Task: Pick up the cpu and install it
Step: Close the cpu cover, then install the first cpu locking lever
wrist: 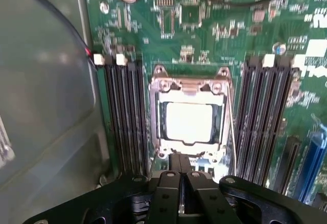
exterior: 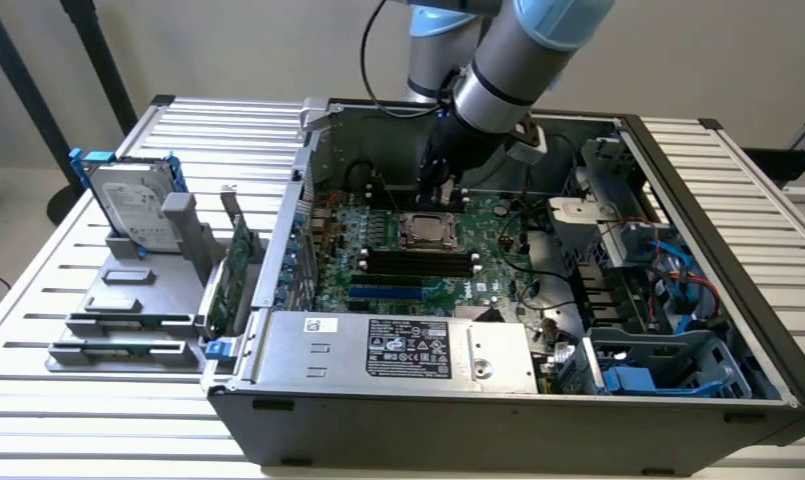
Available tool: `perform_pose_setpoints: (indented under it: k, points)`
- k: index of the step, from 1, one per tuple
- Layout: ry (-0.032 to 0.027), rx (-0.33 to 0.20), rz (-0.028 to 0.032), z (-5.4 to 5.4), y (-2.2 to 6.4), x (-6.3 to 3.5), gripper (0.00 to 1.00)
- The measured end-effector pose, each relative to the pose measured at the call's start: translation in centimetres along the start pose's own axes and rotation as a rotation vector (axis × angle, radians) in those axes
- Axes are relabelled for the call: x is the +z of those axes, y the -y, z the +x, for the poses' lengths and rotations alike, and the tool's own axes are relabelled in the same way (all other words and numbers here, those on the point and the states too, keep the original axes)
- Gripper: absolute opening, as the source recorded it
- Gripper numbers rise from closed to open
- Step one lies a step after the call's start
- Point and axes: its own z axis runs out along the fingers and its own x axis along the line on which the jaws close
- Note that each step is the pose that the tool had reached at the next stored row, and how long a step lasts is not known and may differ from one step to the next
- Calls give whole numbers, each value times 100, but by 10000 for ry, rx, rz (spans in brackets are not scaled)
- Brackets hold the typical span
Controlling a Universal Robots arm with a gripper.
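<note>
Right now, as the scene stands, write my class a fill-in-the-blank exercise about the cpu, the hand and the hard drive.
1. The cpu lies in the ____ on the green motherboard.
2. The hand, close to the cpu, is ____ rather than open.
3. The hard drive stands ____ the computer case, on a grey rack.
Missing words: socket; shut; outside.

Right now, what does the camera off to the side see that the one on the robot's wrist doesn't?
Exterior view: the arm, the whole computer case, plus a hard drive and a green card standing outside it. Wrist view: the shut gripper close up, beside the socket's metal frame. Both: the chip lying in that socket on the green board.
</note>
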Motion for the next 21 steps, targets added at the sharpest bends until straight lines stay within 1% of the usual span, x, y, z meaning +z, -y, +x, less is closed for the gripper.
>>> perform_pose_setpoints:
  k: [4, 8, 11, 12, 21]
  points:
    - [1, 1, 19, -12, 156, 68, 11]
    - [3, -2, 47, -21, 294, 121, 11]
    - [7, -3, 65, -28, 390, 155, 11]
    - [8, -4, 64, -30, 410, 162, 11]
    - [3, -3, 64, -30, 412, 163, 11]
